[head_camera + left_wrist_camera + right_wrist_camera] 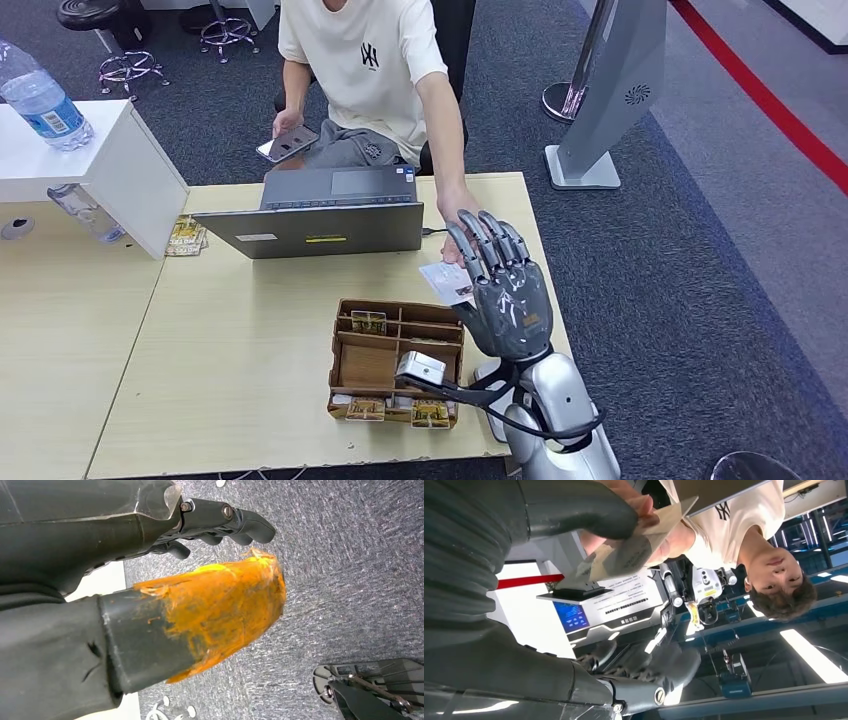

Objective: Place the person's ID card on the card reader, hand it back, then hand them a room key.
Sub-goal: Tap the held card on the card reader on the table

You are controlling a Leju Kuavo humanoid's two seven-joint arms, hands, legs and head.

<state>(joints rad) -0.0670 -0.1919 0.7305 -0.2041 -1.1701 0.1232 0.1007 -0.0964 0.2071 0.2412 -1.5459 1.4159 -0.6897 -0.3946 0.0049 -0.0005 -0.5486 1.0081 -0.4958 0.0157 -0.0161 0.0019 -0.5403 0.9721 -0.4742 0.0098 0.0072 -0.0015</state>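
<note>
From the head view I have my right hand (505, 290) raised over the table's (250, 340) far right edge, fingers closing, meeting the person's hand (458, 212). The card (446, 281) sits just at my fingers, on their near-left side; I can't tell whose grip carries it. I'd close slowly and pull back only once the pinch feels firm (the reader (420, 368) waits by the tray (395, 330)).

The right wrist view puts the card (639, 545) against my thumb (574, 515), the person's fingertips (644, 502) on it.

In the left wrist view the left hand (225, 522) hangs over carpet, curled, holding nothing.
</note>
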